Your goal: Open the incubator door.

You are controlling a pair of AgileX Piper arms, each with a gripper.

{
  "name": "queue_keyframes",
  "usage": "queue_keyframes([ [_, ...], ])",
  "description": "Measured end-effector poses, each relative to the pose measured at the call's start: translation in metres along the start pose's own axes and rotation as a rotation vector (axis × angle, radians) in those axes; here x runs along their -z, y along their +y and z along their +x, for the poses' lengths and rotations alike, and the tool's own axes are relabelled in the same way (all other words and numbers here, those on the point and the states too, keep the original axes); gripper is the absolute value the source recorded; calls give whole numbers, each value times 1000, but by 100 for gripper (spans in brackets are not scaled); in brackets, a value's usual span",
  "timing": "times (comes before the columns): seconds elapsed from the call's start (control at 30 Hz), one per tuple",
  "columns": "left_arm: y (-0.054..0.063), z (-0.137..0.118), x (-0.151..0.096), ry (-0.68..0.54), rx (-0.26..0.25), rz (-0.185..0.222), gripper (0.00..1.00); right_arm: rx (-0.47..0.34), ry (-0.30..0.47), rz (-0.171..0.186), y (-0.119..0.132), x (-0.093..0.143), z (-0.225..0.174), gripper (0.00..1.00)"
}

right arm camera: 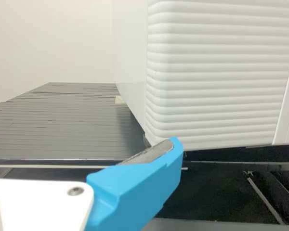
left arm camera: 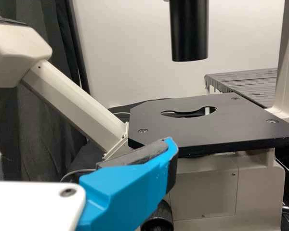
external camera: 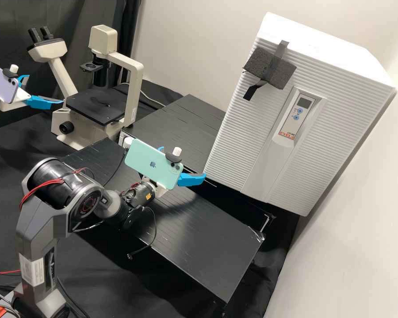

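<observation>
The white incubator stands at the right of the high view, its ridged front door closed. My right gripper is open beside the door's lower left corner, holding nothing. In the right wrist view, my right gripper has a blue finger in front of the incubator's ridged corner; whether they touch, I cannot tell. At the high view's left edge, my left gripper is open and empty by the microscope. In the left wrist view, my left gripper shows a blue finger before the microscope stage.
A cream microscope with a black stage stands behind the arms. Dark foam with black straps is fixed on the incubator's upper left front. The black bench has a dark gap below the incubator. A wall rises at the right.
</observation>
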Motion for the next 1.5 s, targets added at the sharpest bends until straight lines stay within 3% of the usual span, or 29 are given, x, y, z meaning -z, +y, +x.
queue_keyframes([
  [0.33, 0, 0, 0, 0, 0, 0, 100, -3, 0, 0, 1, 0, 0, 100],
  [0.47, 0, 0, 0, 0, 0, 0, 100, -64, 7, 6, 19, 2, -5, 100],
  [0.67, 0, 0, 0, 0, 0, 0, 100, -222, 54, 66, 66, 13, -7, 100],
  [0.8, 0, 0, 0, 0, 0, 0, 100, -286, 92, 62, 89, 26, 1, 100],
  [1.0, 0, 0, 0, 0, 0, 0, 100, -315, 95, 67, 112, 43, 18, 100],
  [1.23, 0, 0, 0, 0, 0, 0, 100, -337, 51, 80, 134, 43, 31, 100],
  [1.5, 0, 0, 0, 0, 0, 0, 100, -375, 65, 85, 147, 48, 33, 100],
])
